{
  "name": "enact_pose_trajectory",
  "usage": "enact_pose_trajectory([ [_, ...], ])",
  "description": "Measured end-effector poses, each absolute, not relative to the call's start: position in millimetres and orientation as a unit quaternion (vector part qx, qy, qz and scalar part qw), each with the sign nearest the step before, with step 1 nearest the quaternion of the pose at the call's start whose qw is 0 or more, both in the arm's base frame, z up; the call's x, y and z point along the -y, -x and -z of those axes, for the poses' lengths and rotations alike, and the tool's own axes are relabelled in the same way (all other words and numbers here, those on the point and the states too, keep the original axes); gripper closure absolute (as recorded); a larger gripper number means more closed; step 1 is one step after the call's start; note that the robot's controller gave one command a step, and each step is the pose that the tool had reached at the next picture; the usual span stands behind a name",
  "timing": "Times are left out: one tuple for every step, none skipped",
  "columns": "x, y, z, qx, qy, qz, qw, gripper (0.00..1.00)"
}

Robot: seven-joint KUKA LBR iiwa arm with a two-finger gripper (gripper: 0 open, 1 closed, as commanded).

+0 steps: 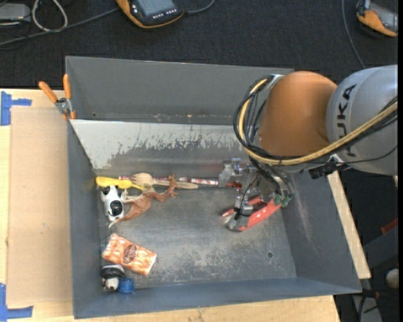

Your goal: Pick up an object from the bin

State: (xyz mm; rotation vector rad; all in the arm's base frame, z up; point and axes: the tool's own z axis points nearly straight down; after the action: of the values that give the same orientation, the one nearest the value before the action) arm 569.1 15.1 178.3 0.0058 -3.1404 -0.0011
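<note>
My gripper [244,203] hangs under the arm's orange cover at the right of the bin, low over the floor. Right beneath it lies a red-handled tool [258,214], slanting from lower left to upper right, with its dark end [232,224] toward the bin's middle. The gripper's tip touches or overlaps the tool's left part. A small grey metal piece [230,174] sits just left of the gripper near the back wall. From it a thin red-and-white striped stick [203,181] runs leftward.
Along the left lie a yellow piece [111,180], a wooden spoon [143,178], a brown figure [150,198] and a black-and-white toy [113,204]. An orange packet [127,255] and a small blue-and-black thing [115,284] sit front left.
</note>
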Motion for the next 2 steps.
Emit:
enact_pose_trajectory([
  [52.6,-564.9,-123.4,1.000,-0.028,0.001,0.000,0.00],
  [42.3,-548.9,-161.3,1.000,-0.005,0.002,-0.003,1.00],
])
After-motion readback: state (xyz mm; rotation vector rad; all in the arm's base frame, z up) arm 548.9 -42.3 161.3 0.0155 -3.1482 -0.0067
